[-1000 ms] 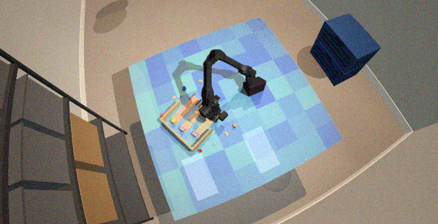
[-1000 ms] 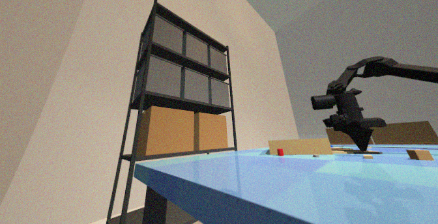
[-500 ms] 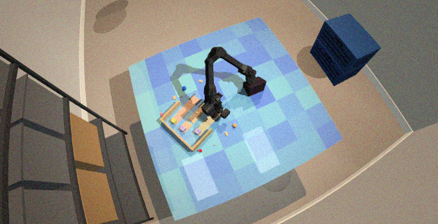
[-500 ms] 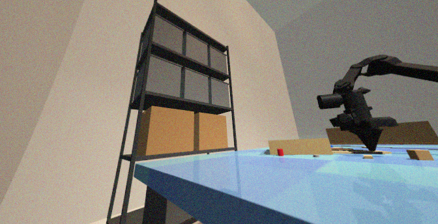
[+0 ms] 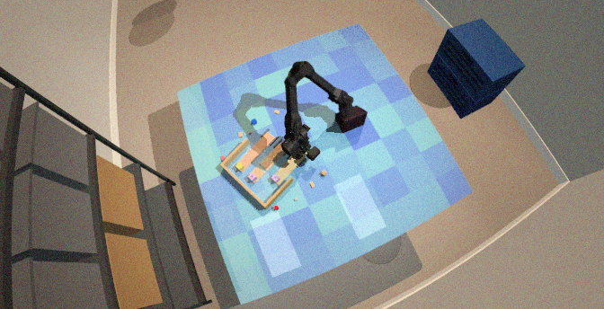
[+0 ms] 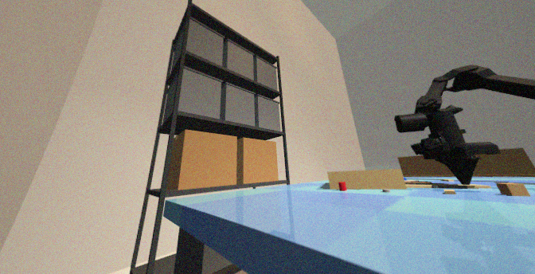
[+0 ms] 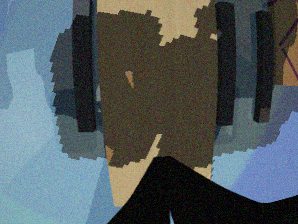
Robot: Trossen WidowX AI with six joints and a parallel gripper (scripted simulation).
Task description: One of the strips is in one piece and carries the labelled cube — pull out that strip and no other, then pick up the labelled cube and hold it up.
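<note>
A wooden-walled tray (image 5: 244, 189) (image 6: 366, 179) holds three strips between dark rails. The left strip (image 5: 256, 151) has a yellow cube (image 5: 239, 166) at its far end. The middle strip (image 5: 270, 160) shows a gap before a short piece under a pink cube (image 5: 252, 177). The right strip (image 5: 288, 172) (image 7: 180, 20) is pale, partly shadowed, and has another pink cube (image 5: 275, 179) at its end. Labels are too small to read. My gripper (image 6: 466, 183) (image 7: 161, 164) is shut and empty, pointing down low over the right strip's outer end. Its tips are hidden in the top view.
Small orange blocks (image 5: 324, 172) (image 6: 513, 189) lie beside the tray. A red cylinder (image 5: 276, 207) (image 6: 342, 186) stands by the tray's corner, and a blue piece (image 5: 253, 121) lies beyond the strips' outer ends. Pale rectangles (image 5: 360, 207) mark the table.
</note>
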